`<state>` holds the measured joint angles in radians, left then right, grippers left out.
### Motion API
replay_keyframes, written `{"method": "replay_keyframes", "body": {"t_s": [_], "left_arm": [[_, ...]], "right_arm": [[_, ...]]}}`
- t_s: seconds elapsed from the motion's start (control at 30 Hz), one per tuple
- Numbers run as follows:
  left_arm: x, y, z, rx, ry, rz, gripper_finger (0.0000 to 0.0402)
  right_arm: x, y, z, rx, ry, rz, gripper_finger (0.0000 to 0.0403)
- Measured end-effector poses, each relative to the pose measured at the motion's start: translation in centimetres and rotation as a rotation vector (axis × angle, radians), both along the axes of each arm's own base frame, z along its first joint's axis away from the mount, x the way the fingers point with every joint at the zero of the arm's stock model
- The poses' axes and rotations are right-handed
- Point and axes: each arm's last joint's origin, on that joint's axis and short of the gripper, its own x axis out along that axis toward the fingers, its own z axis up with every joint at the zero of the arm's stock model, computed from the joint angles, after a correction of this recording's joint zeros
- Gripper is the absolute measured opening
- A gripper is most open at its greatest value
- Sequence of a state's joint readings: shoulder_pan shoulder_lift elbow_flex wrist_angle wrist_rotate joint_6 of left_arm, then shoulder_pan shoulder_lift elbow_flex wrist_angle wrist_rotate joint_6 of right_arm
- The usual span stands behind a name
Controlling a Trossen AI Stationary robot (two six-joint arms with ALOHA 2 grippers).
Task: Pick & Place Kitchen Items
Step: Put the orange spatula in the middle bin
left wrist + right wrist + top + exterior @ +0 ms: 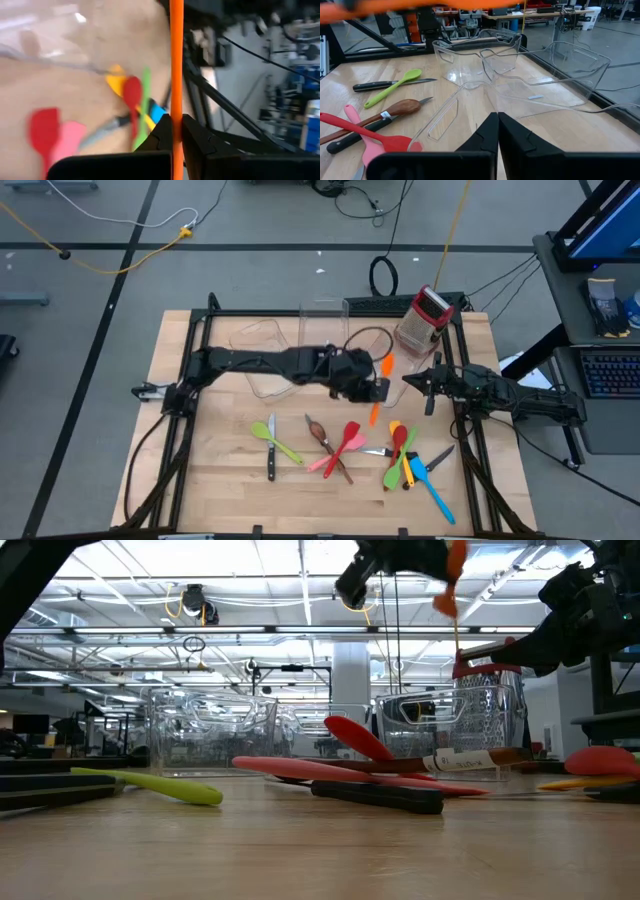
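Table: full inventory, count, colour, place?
Clear plastic bins: about three, rear centre.
Metal box grater: one, red top, rear right.
Orange spatula: one, held above the table by left gripper.
Green spoon: one, front left, beside a black-handled steel knife.
Brown wooden spoon, red spatula, pink spatula: one each, crossed, front centre.
Red, green, yellow, blue utensil pile: front right.
Left gripper: shut on orange spatula.
Right gripper: shut, empty, right side.

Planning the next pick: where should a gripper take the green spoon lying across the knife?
Grip the green spoon mid-handle, from straight above, fingers across its width. It lies flat, crossing the black-handled knife, so pick the stretch clear of that crossing.
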<state>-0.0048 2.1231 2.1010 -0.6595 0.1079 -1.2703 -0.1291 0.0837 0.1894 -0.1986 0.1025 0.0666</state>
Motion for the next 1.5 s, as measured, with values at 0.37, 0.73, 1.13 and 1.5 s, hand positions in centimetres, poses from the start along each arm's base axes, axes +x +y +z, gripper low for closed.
{"method": "replay_keyframes", "body": {"t_s": [0.37,0.73,1.13,1.5], "left_arm": [[-1.1,7.9,-0.5,0.123,0.056,-0.018,0.0007],[-0.3,10.8,-2.1,0.255,0.035,-0.078,0.0005],[0.9,11.5,-4.5,0.263,0.021,-0.153,0.0005],[1.6,11.0,-4.9,0.313,-0.006,-0.16,0.0005]], "right_arm": [[0.0,0.0,0.0,0.0,0.0,-0.001,0.0004],[0.0,0.0,0.0,0.0,0.0,-0.001,0.0004],[0.1,0.0,-0.2,0.055,0.015,-0.016,0.0004],[0.2,-0.1,-0.3,0.054,0.021,-0.015,0.0004]]}}
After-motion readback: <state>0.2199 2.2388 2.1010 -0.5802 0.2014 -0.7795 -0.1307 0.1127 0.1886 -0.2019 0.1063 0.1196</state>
